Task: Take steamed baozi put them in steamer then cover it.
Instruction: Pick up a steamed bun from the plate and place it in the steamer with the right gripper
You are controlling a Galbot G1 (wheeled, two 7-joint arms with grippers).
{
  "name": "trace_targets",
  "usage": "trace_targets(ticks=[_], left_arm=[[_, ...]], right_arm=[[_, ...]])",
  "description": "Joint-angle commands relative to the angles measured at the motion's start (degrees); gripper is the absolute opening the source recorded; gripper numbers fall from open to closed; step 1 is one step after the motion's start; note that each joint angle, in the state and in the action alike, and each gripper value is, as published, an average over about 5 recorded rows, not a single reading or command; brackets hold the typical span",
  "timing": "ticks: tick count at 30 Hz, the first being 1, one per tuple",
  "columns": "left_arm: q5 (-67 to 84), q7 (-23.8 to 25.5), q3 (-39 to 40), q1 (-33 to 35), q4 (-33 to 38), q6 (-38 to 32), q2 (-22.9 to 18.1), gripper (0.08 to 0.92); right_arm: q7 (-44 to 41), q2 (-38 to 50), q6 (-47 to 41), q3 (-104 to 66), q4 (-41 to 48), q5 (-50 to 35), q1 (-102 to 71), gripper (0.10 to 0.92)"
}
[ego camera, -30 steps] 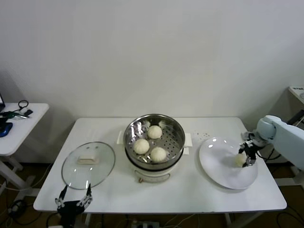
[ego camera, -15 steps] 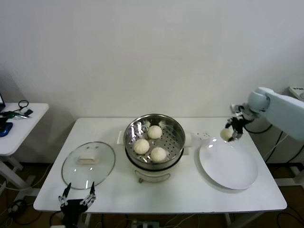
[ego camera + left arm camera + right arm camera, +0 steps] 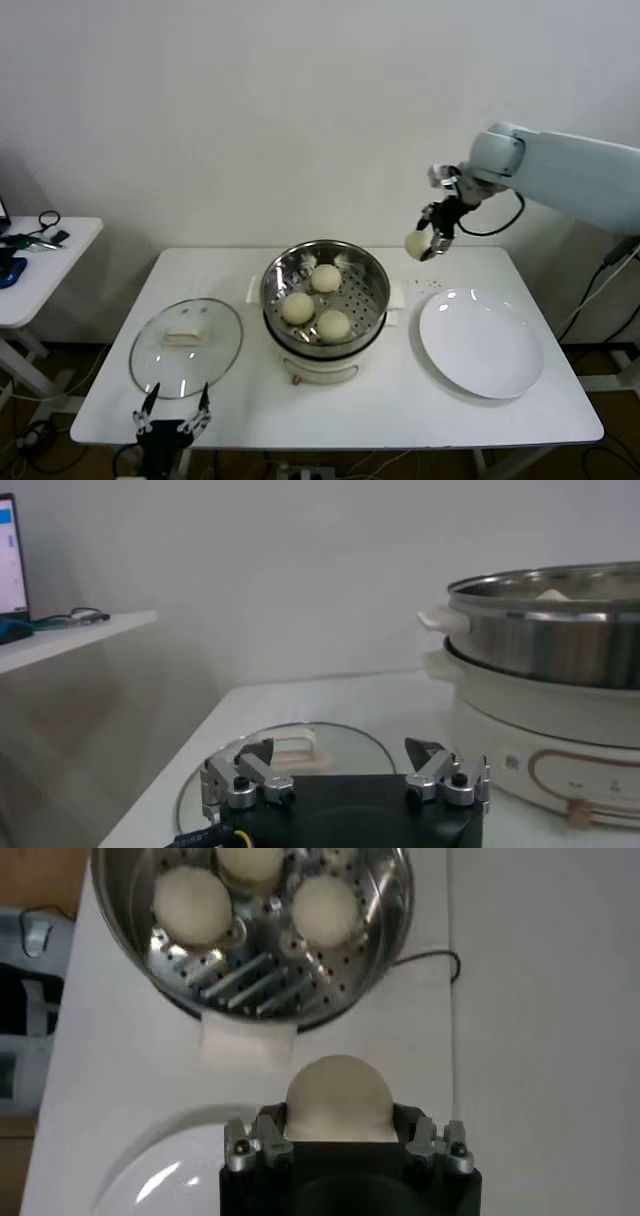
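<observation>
Right pincer [image 3: 428,243] clamps baozi [image 3: 417,244] airborne, steamer's [image 3: 372,300] 2 o'clock; plate [image 3: 481,343] below. Left pincer [image 3: 172,419] wide, cover's [image 3: 186,346] 6 o'clock.

- my right arm reaches in from the right, raised high, forearm angled toward the middle and wrist bent downward.
- my right gripper [image 3: 428,243] points down, fingers [image 3: 262,1138] clamped on either side of a steamed baozi [image 3: 338,1098], carried in the air.
- my left arm sits low at the near left edge, idle.
- my left gripper [image 3: 172,416] points forward and slightly down, fingers [image 3: 238,776] spread wide with nothing between them.
</observation>
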State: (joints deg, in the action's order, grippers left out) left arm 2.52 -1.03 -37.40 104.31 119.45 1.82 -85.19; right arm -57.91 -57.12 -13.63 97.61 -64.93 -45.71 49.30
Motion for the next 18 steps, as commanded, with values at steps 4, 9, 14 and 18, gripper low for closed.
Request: trace_targets(ticks=[4, 9, 14, 18], left_arm=[[0.4, 0.0, -0.2, 0.8, -0.6, -1.2, 1.1, 0.823], [0.3, 0.0, -0.2, 0.7, -0.6, -1.3, 1.1, 0.823], [0.2, 0.0, -0.2, 0.0, -0.7, -1.1, 0.8, 0.823], [-0.3, 0.0, -0.3, -1.3, -1.2, -0.7, 0.2, 0.823]], right_arm=[[4.0, -13.7, -3.0, 6.1, -4.0, -11.8, 3.0, 0.687], [4.9, -16.3, -3.4, 5.6, -2.6, -10.9, -0.4, 0.687], [4.9, -17.7, -3.4, 5.6, 0.2, -8.7, -3.8, 0.687], [4.8, -18.8, -3.3, 5.6, 2.3, -7.0, -6.4, 0.69]])
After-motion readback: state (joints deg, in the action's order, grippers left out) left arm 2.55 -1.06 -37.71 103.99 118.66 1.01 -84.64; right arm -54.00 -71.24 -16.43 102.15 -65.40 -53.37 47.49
